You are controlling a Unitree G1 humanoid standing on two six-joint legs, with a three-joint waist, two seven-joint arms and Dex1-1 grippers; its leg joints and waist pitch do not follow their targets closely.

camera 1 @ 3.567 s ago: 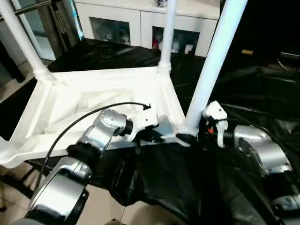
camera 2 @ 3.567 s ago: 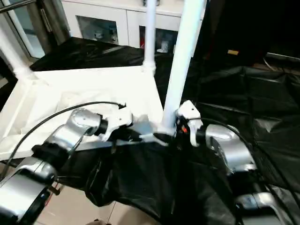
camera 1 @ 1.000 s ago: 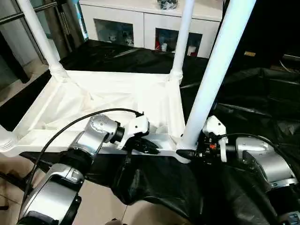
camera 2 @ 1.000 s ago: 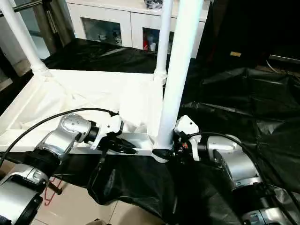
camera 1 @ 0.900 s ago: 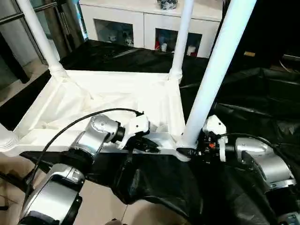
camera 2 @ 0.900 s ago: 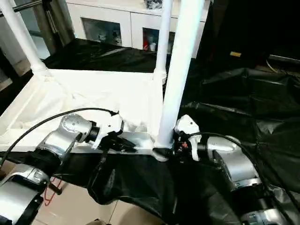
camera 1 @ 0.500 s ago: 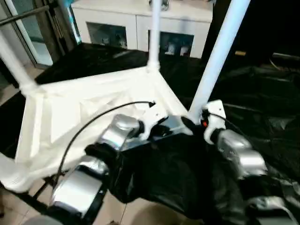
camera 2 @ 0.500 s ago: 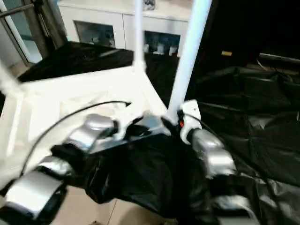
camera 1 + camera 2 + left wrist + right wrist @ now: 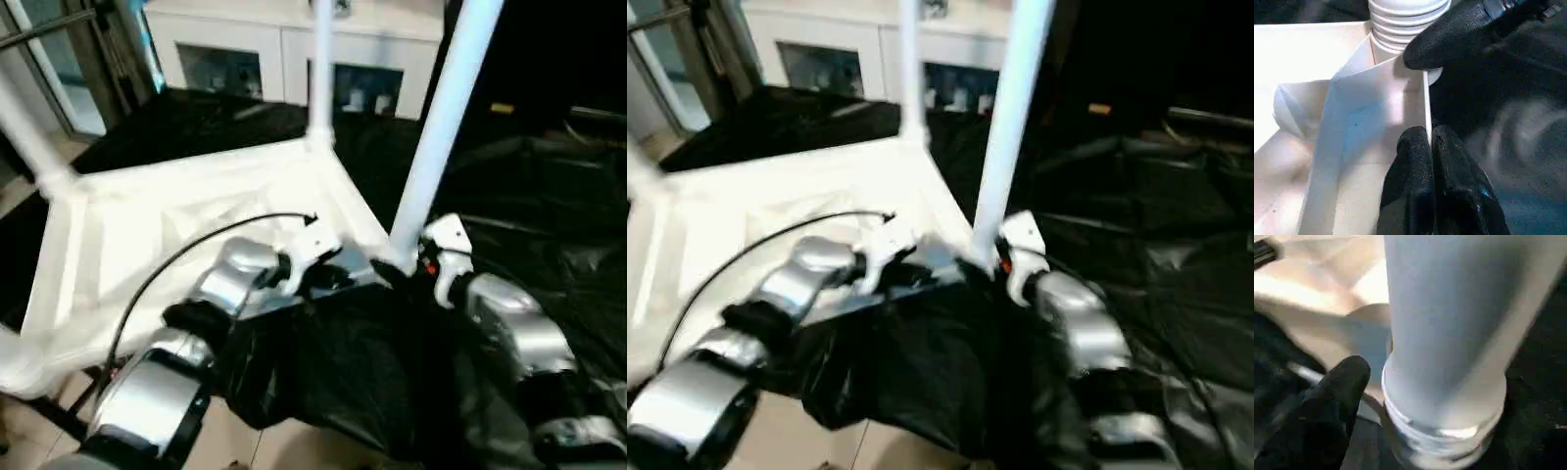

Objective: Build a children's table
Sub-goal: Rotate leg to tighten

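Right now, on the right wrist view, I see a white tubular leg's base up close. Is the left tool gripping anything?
Observer: Yes, the left tool is shut on the thin rim wall of the white plastic tabletop, beside the socket of your near leg.
Operator: How many legs stand?
Observer: Three show upright: yours, a far leg and a left-side leg.
Operator: What's underneath?
Observer: A crumpled black sheet.

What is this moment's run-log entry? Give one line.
tabletop: upturned | near leg: upright in corner socket | left end effector: shut on tabletop rim | right end effector: at near leg base
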